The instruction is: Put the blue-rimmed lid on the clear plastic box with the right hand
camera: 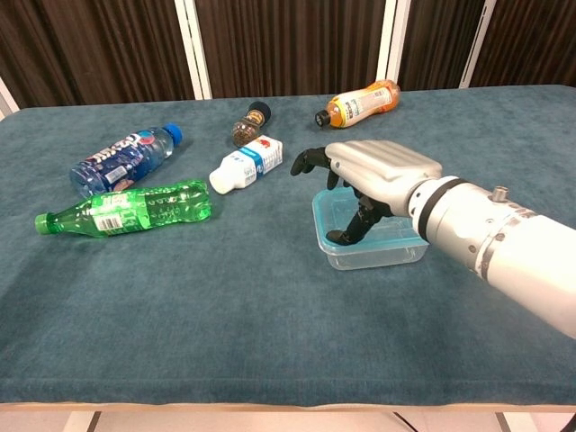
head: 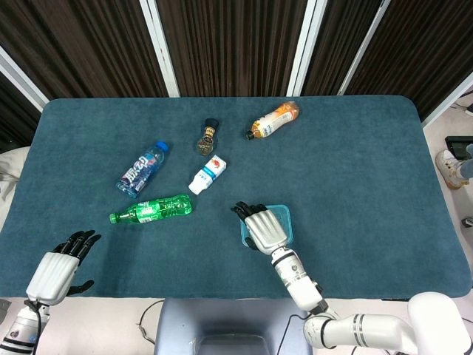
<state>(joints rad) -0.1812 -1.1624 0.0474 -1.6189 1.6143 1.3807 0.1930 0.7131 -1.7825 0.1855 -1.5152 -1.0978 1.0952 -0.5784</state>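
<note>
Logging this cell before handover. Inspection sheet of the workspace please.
Surface: table under teal cloth.
Job's things: clear plastic box near the middle of the table, blue-rimmed lid on top of it.
Clutter: green bottle, blue water bottle, milk carton, orange bottle, pepper grinder, all lying down.
Hands: right hand over the box, thumb on the lid; left hand at the front-left corner, holding nothing.
Cables: a few under the front table edge.
Surroundings: dark slatted wall.
</note>
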